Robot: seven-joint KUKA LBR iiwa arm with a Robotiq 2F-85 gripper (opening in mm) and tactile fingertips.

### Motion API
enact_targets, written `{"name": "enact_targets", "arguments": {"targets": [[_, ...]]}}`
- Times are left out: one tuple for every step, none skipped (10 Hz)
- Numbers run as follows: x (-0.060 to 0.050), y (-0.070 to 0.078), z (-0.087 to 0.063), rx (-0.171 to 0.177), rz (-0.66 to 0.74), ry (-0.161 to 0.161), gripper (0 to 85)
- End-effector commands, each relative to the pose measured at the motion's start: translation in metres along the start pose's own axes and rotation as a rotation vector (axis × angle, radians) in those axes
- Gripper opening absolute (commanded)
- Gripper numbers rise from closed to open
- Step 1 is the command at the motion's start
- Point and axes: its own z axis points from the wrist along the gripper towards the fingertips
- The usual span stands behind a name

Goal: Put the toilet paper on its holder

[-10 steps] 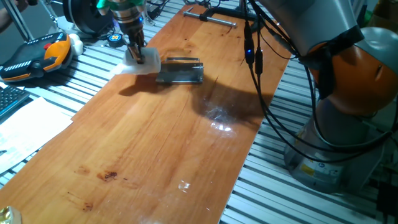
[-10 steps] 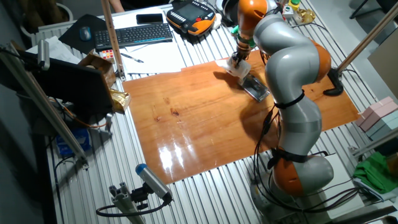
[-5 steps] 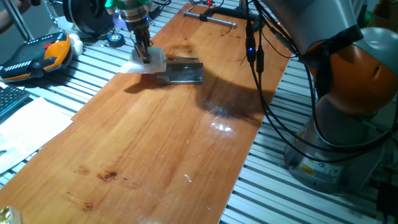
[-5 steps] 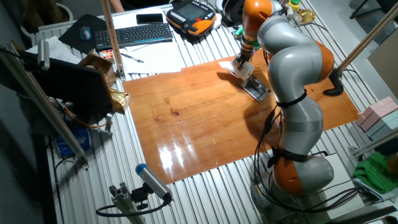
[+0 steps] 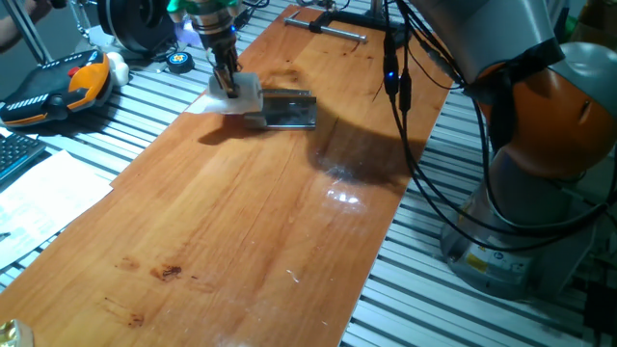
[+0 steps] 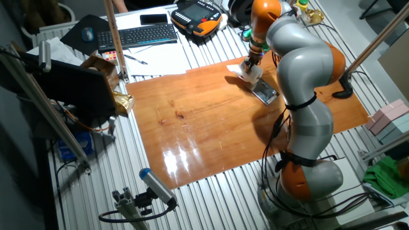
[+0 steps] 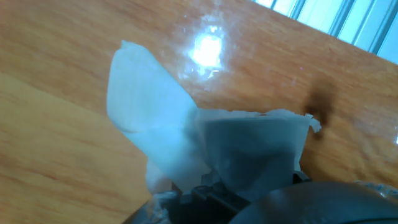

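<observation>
The toilet paper (image 5: 241, 93) is a small white roll held in my gripper (image 5: 229, 89), just left of the grey metal holder (image 5: 285, 109) on the wooden board. My gripper is shut on the roll, and its loose sheet trails to the left. In the other fixed view the roll (image 6: 249, 73) hangs in my gripper (image 6: 250, 67) at the upper end of the holder (image 6: 264, 94). In the hand view the white roll and its sheet (image 7: 186, 137) are in the middle of the frame over the board; the fingers are mostly hidden.
An orange and black teach pendant (image 5: 53, 85) and white printed sheets (image 5: 43, 202) lie left of the board (image 5: 251, 222). A black clamp (image 5: 333, 21) lies at the far end. A keyboard (image 6: 147, 35) and my arm's base (image 6: 307, 179) flank the board.
My gripper has carried the roll a little to the right, from beside the holder's left end to right against it. The loose sheet trails behind.
</observation>
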Motion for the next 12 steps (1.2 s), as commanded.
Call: {"name": "enact_targets", "arguments": {"targets": [[0.004, 0.0, 0.0, 0.001, 0.001, 0.0, 0.7], [0.008, -0.001, 0.001, 0.001, 0.001, -0.002, 0.7], [0.014, -0.002, 0.004, 0.002, 0.001, -0.003, 0.7], [0.02, -0.004, 0.009, 0.002, 0.0, -0.015, 0.7], [0.026, -0.004, 0.012, 0.0, -0.001, -0.021, 0.7], [0.031, -0.004, 0.012, 0.0, -0.002, -0.021, 0.7], [0.037, -0.004, 0.01, 0.002, -0.002, -0.018, 0.7], [0.044, -0.004, 0.007, 0.004, -0.002, -0.016, 0.7], [0.051, -0.005, 0.007, 0.005, -0.003, -0.014, 0.7], [0.058, -0.006, 0.01, 0.006, -0.005, -0.015, 0.7], [0.065, -0.007, 0.013, 0.004, -0.005, -0.016, 0.7], [0.071, -0.008, 0.016, 0.002, -0.005, -0.017, 0.7]]}}
